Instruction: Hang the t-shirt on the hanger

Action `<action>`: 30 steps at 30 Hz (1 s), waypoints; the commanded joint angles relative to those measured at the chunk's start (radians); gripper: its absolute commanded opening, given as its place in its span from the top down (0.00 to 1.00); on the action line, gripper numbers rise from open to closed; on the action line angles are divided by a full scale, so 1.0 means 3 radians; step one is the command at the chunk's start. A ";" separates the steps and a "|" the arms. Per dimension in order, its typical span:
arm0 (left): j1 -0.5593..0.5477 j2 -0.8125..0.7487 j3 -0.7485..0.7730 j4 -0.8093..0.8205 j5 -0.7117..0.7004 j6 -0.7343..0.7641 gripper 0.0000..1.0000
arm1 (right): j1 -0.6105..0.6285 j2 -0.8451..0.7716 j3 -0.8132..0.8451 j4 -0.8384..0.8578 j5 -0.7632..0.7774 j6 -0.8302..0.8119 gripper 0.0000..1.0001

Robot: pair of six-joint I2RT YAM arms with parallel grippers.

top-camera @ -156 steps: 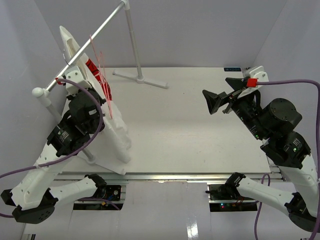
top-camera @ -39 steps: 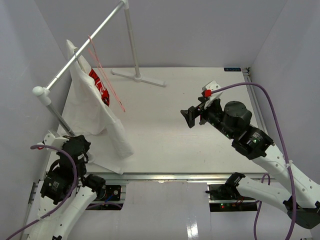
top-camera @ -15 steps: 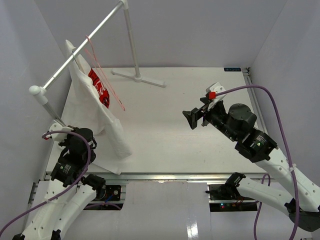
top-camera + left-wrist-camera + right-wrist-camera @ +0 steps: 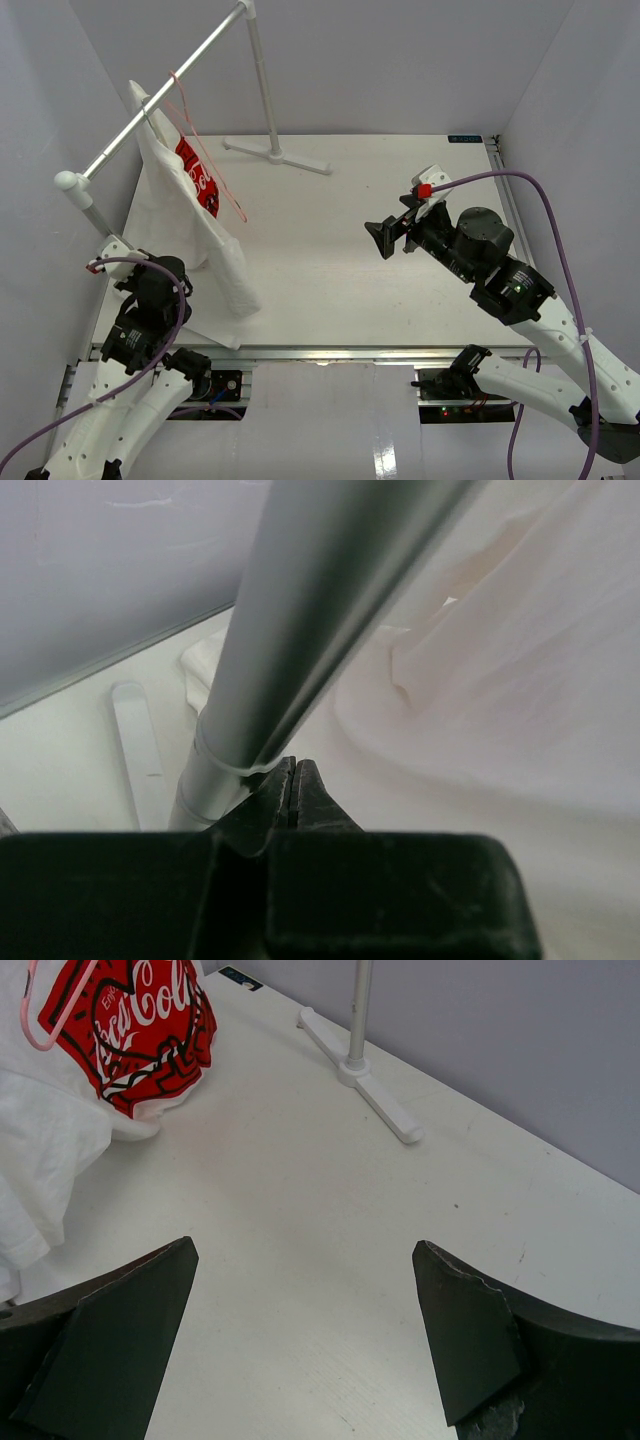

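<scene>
Top external view: the t-shirt (image 4: 185, 225) hangs from the rail (image 4: 200, 55) at the left side of the table (image 4: 330, 220), red logo turned toward the centre, its hem resting on the tabletop. Whether the hanger sits inside it cannot be told. A thin pink wire hanger (image 4: 72, 1006) dangles just beside it. The left gripper (image 4: 293, 785), jaws pressed together and empty, sits close against the rail's upright post (image 4: 300, 630). The right gripper (image 4: 383, 238), jaws spread wide and holding nothing, hovers over mid-table, well apart from the shirt.
</scene>
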State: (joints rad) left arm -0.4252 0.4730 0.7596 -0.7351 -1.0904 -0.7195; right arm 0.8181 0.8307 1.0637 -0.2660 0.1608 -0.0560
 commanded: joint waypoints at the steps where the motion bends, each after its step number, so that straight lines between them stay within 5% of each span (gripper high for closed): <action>1: 0.0006 -0.0091 -0.0023 0.0225 -0.0248 0.0531 1.00 | -0.0012 -0.0048 -0.0013 0.0120 -0.0004 -0.0019 0.05; 7: 0.0006 -0.0190 -0.0243 0.1035 -0.0363 0.1318 1.00 | -0.0012 -0.0049 -0.0028 0.0120 -0.0009 -0.0018 0.06; 18: 0.0011 -0.0036 -0.0248 0.1203 -0.0386 0.1326 1.00 | -0.0012 -0.0115 -0.0047 0.0120 -0.0105 0.0003 0.06; 25: 0.0011 0.0155 -0.0012 0.0612 0.0791 0.0910 1.00 | -0.0008 -0.0007 -0.0052 0.0101 -0.0132 0.0015 0.06; 30: 0.0011 0.0014 0.0194 0.0140 0.1157 0.0427 1.00 | -0.0007 0.0008 -0.0028 0.0083 -0.0110 0.0008 0.05</action>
State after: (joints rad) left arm -0.4244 0.5212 0.7499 -0.5512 -0.8978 -0.4468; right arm 0.8181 0.8343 1.0443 -0.2668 0.1267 -0.0555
